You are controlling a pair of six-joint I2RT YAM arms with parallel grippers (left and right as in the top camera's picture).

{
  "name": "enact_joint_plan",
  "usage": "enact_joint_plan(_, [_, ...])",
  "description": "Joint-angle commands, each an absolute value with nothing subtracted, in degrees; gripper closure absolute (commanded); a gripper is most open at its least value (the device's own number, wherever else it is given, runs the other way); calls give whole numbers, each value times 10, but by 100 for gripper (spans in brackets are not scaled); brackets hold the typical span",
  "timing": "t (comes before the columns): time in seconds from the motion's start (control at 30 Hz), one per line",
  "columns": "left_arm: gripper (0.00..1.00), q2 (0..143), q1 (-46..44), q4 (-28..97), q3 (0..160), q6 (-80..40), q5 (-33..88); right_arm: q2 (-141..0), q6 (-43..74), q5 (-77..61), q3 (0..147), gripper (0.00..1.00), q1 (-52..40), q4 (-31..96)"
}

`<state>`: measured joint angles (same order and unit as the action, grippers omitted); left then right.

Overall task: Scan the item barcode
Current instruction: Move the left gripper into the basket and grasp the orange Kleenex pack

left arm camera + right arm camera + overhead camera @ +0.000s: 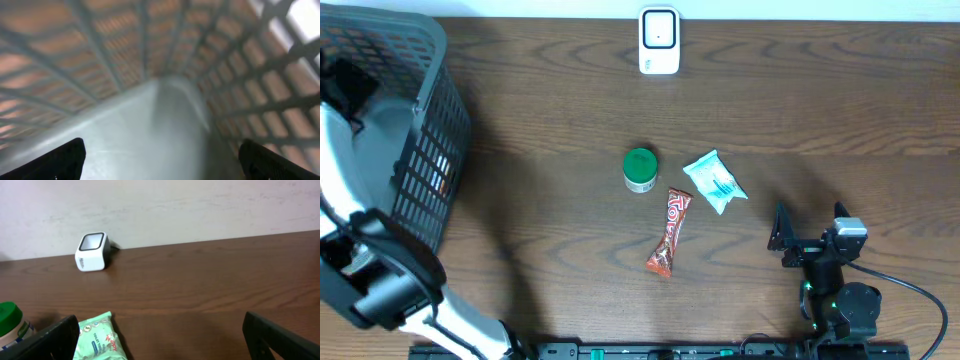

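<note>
We noted L gripper (162, 161) spread wide inside basket (424, 150), R gripper (160, 337) spread too near wipes pkt (715, 181), both empty.

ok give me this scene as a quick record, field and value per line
scanner: far edge, middle
jar: green lid, upright, centre
candy bar: lying flat, just nearer than the jar
wipes pack: right of the jar
basket: left side
left tool: open, empty, inside the basket
right tool: open, empty, near right, to the right of the wipes pack
</note>
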<state>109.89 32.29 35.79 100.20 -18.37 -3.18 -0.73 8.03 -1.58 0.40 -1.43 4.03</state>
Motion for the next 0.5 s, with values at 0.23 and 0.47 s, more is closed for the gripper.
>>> enact_joint_plan(0.23, [2,1181,322,420,1004,71,151,-5,81,-14,3,1,-19,42])
enact_joint_plan(0.47, [2,1182,322,482,1002,146,190,-5,81,-14,3,1,-19,42])
